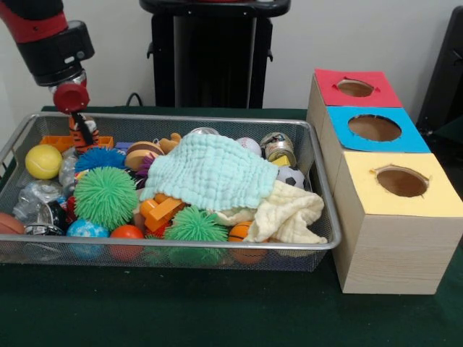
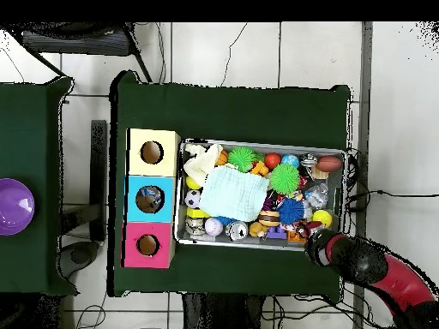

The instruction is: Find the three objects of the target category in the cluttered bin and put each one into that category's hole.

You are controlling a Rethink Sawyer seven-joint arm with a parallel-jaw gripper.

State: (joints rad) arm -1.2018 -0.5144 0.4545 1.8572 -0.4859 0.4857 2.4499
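Wire bin point(image 1: 322, 189) full of toys, gripper point(image 1: 85, 134) at its ten o'clock corner, fingers closed on a striped tiger toy point(image 1: 82, 133), mint cloth point(image 1: 210, 172) at centre, three-hole box point(image 1: 383, 217) at three o'clock

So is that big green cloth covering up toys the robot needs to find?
Yes. The mint cloth lies over the middle of the bin, with a yellow cloth beside it, hiding toys underneath. The holes in the boxes look open.
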